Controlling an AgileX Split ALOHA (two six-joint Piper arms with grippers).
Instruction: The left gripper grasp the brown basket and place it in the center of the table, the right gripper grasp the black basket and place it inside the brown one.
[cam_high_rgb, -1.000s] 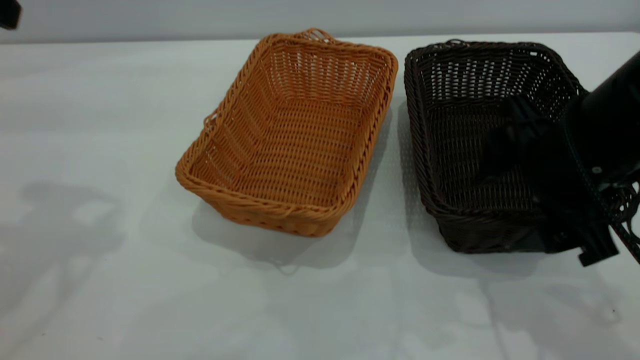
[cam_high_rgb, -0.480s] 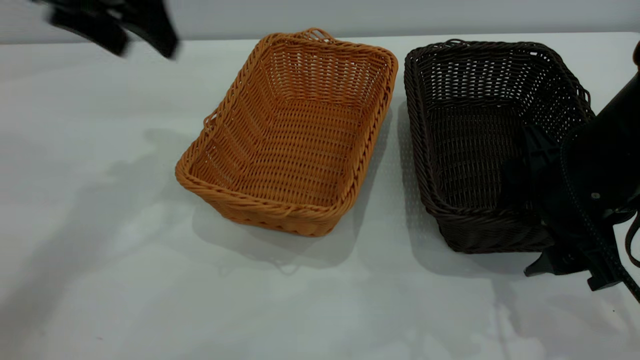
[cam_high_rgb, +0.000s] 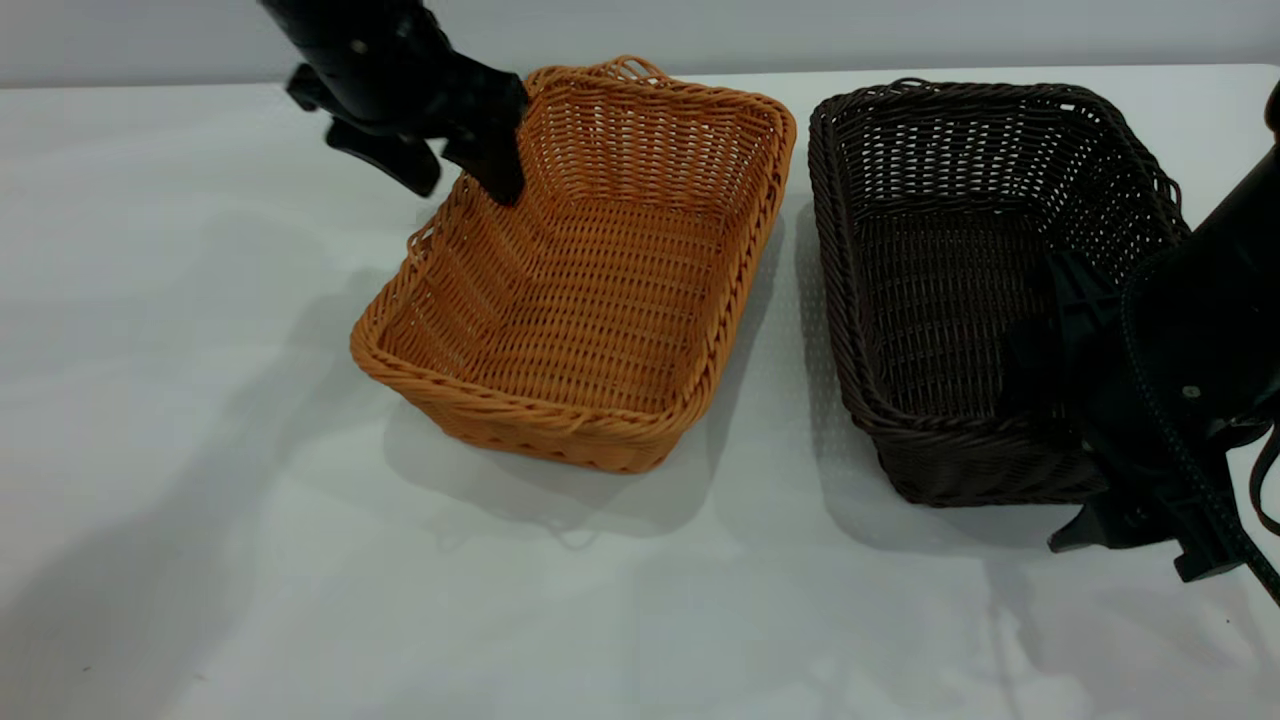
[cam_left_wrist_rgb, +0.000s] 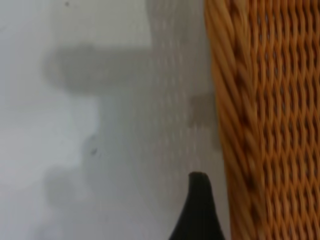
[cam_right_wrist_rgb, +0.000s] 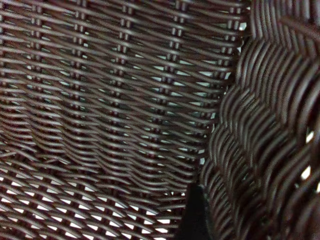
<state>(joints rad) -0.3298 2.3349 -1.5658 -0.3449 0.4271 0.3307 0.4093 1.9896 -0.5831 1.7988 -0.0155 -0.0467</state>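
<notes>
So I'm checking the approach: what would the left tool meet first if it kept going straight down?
Likely the braided rim of the brown basket: the left tool points down, apparently straddling its far-left rim, though depth is unclear.

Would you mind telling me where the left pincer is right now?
In the exterior view, the left pincer is at the far left, straddling the brown basket along its left rim, one finger inside.

Plain grey wall (cam_high_rgb: 900, 30) runs behind tabletop's far edge. Soft shadows (cam_high_rgb: 150, 480) across surface nr left edge & front-right corner; light looks diffuse, overhead.
</notes>
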